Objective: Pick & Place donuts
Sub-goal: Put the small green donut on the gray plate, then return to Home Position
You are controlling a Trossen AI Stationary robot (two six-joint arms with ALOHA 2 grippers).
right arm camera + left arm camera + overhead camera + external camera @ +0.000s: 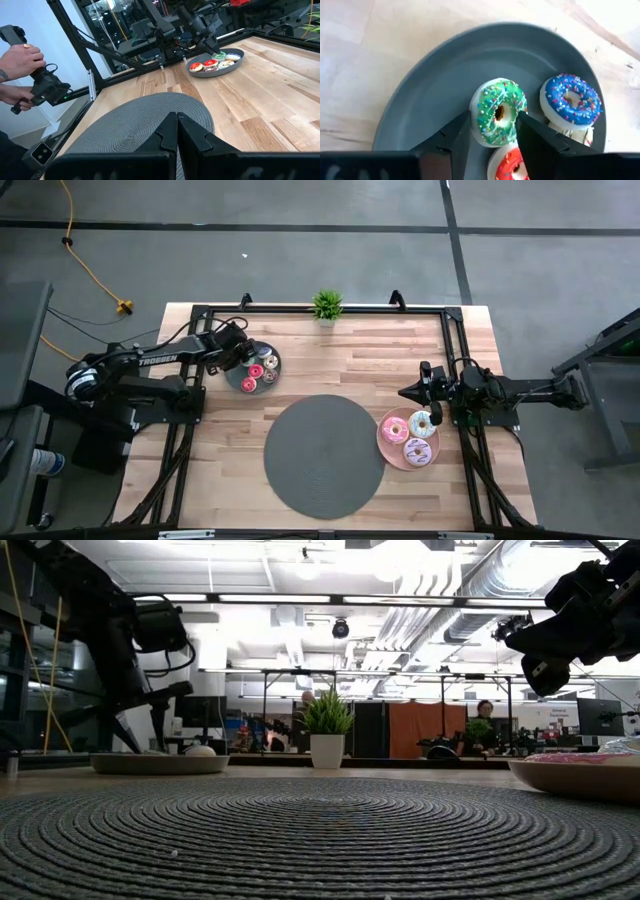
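Note:
A small dark grey plate (240,383) at the far left holds several tiny donuts, among them a green (500,112), a blue (571,100) and a red one (512,167). My left gripper (243,358) slants down over this plate, open, its fingertips on either side of the green donut. That donut lies tilted, its lower edge against the red one. A pink plate (385,442) at the right carries a pink (395,430), a white (421,423) and a lilac (417,451) donut. My right gripper (404,393) is shut and level, just beyond the pink plate. My left gripper comes at the green donut slanting from above, one fingertip (462,131) beside each side of its rim (479,125). Whether the fingertips touch it, I cannot tell. The donut rests on the plate and the red donut, not lifted.
A large round grey woven mat (323,457) fills the table's middle and near side. A small potted plant (326,305) stands at the far edge. A black frame (452,320) runs along the table's sides. A person's hands (20,60) hold a controller beyond the table.

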